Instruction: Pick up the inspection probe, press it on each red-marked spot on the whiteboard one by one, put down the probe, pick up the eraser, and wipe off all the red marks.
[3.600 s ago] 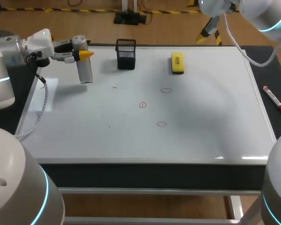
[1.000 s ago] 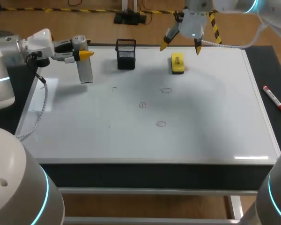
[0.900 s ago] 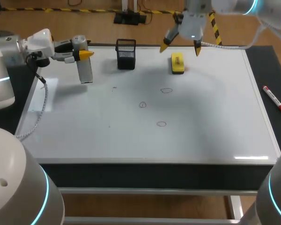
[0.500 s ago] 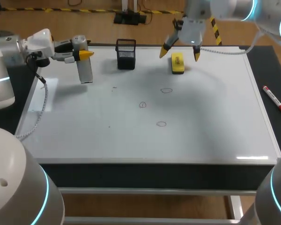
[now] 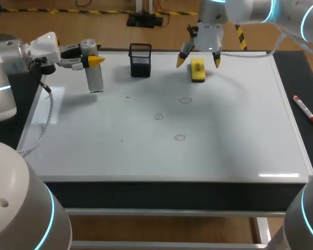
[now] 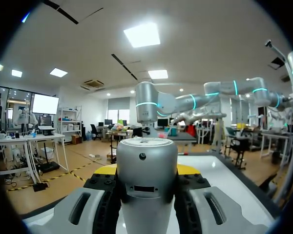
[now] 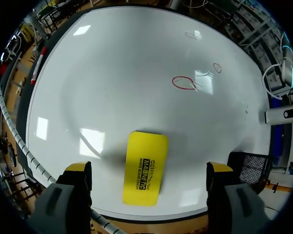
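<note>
Hovers above eraser (image 5: 197,70) with right fingers (image 5: 180,62) spread wide either side; holds probe (image 5: 95,79) clamped in left fingers (image 5: 96,60); risks shoving eraser across whiteboard (image 5: 224,135) if descent lands off-centre.

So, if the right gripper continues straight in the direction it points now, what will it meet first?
Most likely the yellow eraser: in the right wrist view it lies on the whiteboard directly ahead of the right gripper, centred between its open fingers. How far above it the gripper is, I cannot tell.
</note>
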Motion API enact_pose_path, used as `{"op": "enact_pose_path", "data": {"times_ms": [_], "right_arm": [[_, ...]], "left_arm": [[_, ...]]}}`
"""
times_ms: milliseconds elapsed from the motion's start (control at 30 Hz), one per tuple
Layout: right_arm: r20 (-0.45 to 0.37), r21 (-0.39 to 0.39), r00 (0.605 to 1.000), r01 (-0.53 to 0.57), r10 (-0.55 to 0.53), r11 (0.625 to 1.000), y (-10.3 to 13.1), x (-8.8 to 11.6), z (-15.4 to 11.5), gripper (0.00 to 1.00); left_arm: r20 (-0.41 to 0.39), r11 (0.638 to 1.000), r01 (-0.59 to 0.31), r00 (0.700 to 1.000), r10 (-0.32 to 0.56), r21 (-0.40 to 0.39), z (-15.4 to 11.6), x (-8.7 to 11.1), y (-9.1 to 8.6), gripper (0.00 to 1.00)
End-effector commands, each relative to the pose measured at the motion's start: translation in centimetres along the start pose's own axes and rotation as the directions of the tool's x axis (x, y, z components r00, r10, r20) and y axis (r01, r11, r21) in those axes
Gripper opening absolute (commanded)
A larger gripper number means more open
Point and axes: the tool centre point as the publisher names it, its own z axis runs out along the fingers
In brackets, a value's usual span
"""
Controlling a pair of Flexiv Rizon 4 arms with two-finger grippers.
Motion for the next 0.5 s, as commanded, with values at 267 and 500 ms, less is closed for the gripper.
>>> {"op": "enact_pose_path", "data": {"times_ms": [267,500], "right_arm": [[0.002,-0.030,1.000,-0.028,0.028,0.999,-0.90,0.46,0.91,1.00],[-0.007,-0.032,0.999,-0.041,0.041,0.999,-0.92,0.82,1.07,0.00]], "left_arm": [[0.002,1.000,-0.002,1.000,0.002,0.000,0.01,0.07,-0.08,0.00],[0.002,1.000,-0.002,1.000,0.002,0.000,0.01,0.07,-0.08,0.00]]}}
